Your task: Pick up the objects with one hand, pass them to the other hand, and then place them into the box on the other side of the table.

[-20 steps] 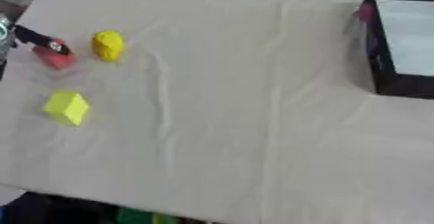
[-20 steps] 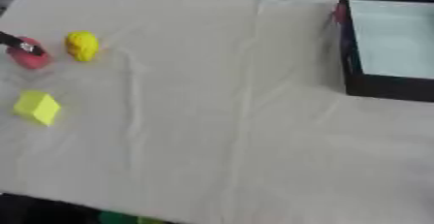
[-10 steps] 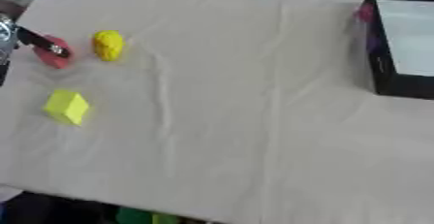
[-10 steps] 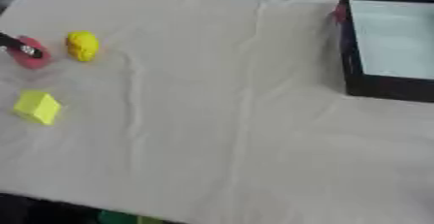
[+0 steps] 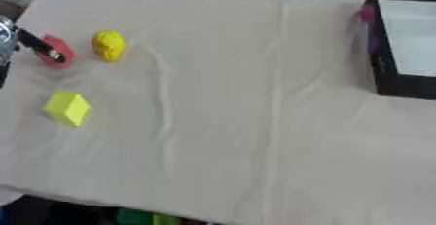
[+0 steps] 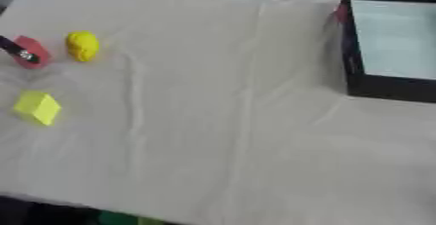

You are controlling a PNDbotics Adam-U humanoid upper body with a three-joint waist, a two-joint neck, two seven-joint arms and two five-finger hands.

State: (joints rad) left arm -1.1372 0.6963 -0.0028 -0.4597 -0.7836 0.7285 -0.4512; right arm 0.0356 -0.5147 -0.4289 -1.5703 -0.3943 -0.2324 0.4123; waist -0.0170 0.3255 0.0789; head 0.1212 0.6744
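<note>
Three objects lay at left of frame: one red piece point(image 5: 56, 51), one yellow lump point(image 5: 108, 45), one tilted yellow cube point(image 5: 66, 107). My left robot hand point(image 5: 34, 44) touched the red piece, grip unreadable. One box point(image 6: 388, 44) sat upper right.

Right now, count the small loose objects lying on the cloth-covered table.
3, all at the left: a red object under the left hand's finger, a round yellow object beside it, and a yellow-green block nearer. None seem hidden.

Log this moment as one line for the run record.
left hand: fingers on red object, grip unclear | right hand: not in view | yellow round object, yellow block: on cloth | box: right side
</note>
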